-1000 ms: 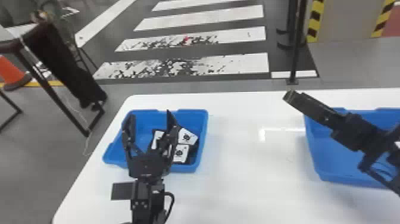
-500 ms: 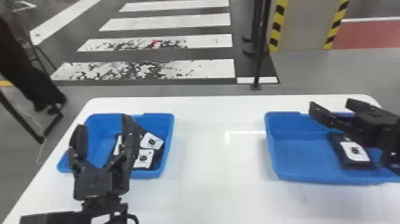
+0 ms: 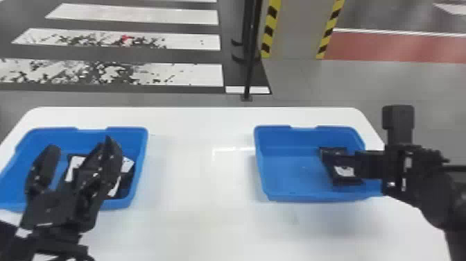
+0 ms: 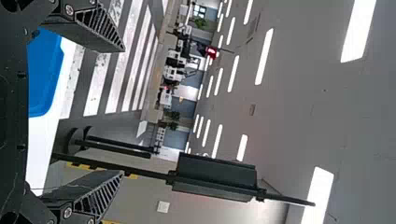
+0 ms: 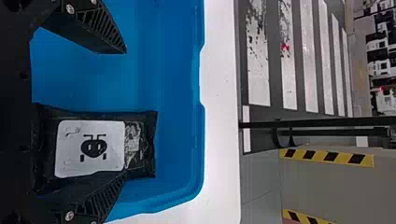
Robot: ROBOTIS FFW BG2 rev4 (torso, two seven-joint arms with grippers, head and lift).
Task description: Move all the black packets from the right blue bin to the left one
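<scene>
This is a big indoor hall, most likely a robotics lab or test floor. Past the far edge of the white desk (image 3: pixel 201 173), the grey floor (image 3: pixel 346 80) has worn white crosswalk stripes (image 3: pixel 183 15) on a dark ground, and a red strip (image 3: pixel 398 48) farther right. Yellow-and-black hazard tape (image 3: pixel 272 24) edges a grey surface (image 3: pixel 296 31), and a black pole (image 3: pixel 250 69) stands nearby. The left wrist view catches a pale ceiling (image 4: pixel 299 112) with rows of strip lights (image 4: pixel 265 56), plus green plants (image 4: pixel 201 22) and white furnishings or equipment (image 4: pixel 173 72), too small to name.
</scene>
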